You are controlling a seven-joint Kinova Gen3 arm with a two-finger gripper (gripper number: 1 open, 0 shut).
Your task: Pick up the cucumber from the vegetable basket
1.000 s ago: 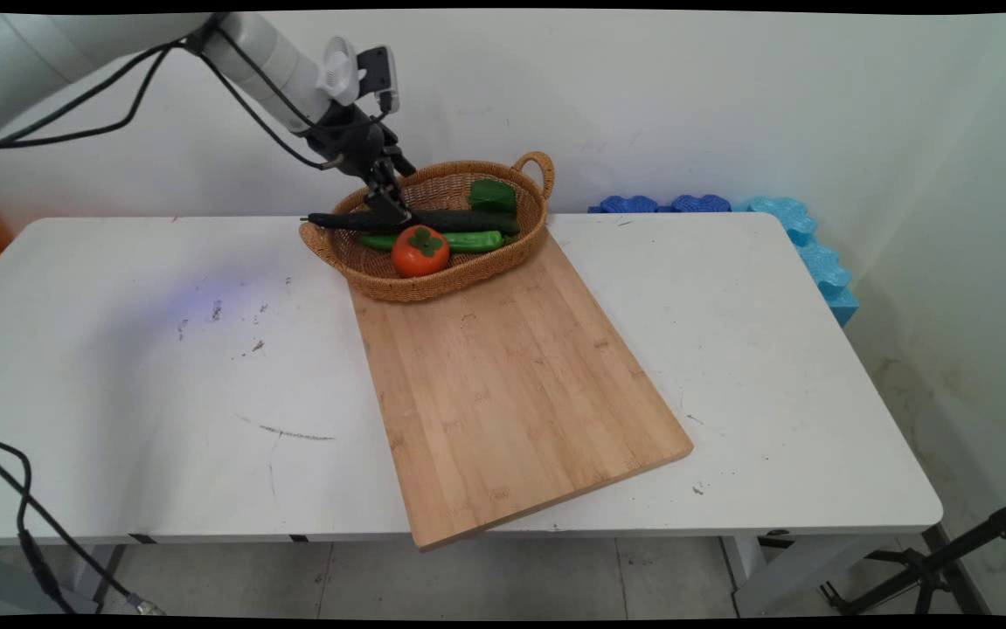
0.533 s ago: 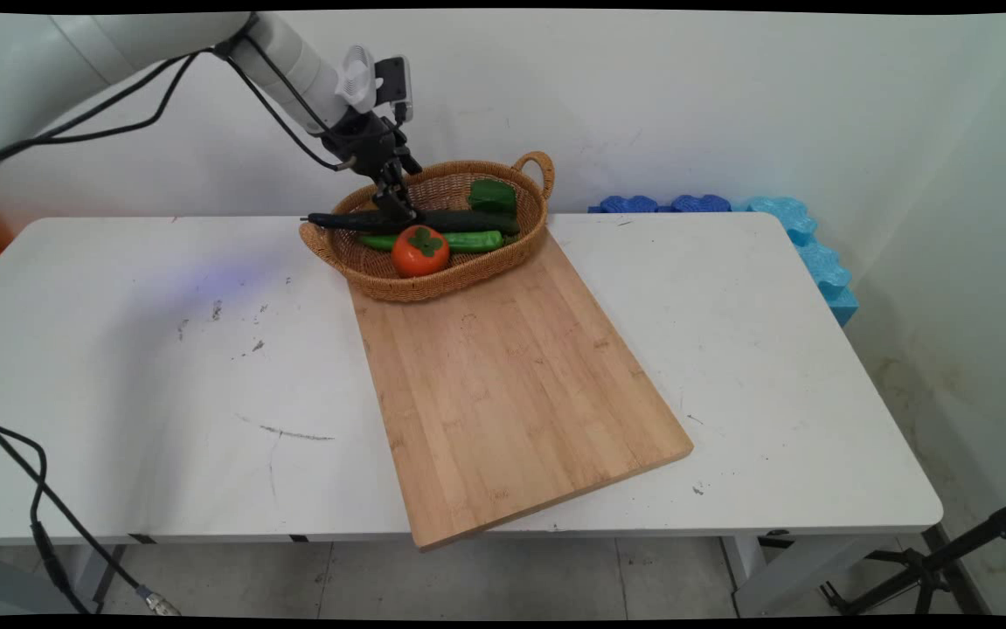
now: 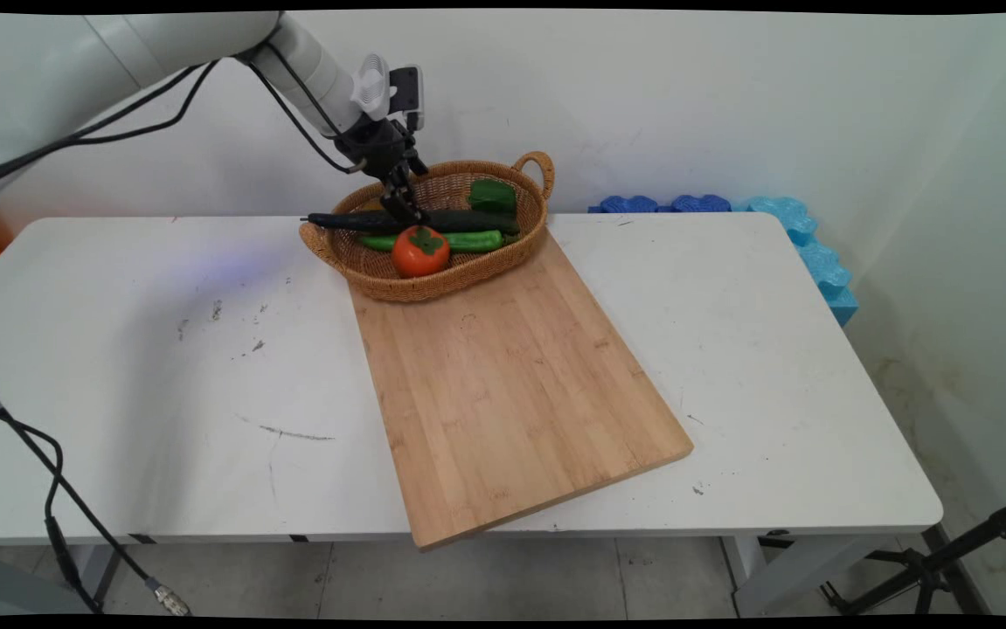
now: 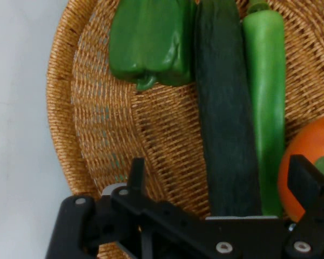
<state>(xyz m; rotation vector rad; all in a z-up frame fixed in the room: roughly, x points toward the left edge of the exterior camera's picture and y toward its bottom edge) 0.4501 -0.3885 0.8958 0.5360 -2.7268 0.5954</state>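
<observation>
My gripper reaches down into the left part of a wicker basket. It is open, its fingers standing on either side of a long dark green cucumber without closing on it. Beside the cucumber lie a slim light green pepper and a green bell pepper. An orange persimmon sits at the basket's near side, close to one fingertip.
A bamboo cutting board runs from the basket to the white table's near edge and slightly overhangs it. Blue foam pieces line the far right corner by the wall. Black cables hang at the lower left.
The hand has moved a little to the right over the basket, toward the cucumber's middle. The vegetables and the basket have stayed where they were.
</observation>
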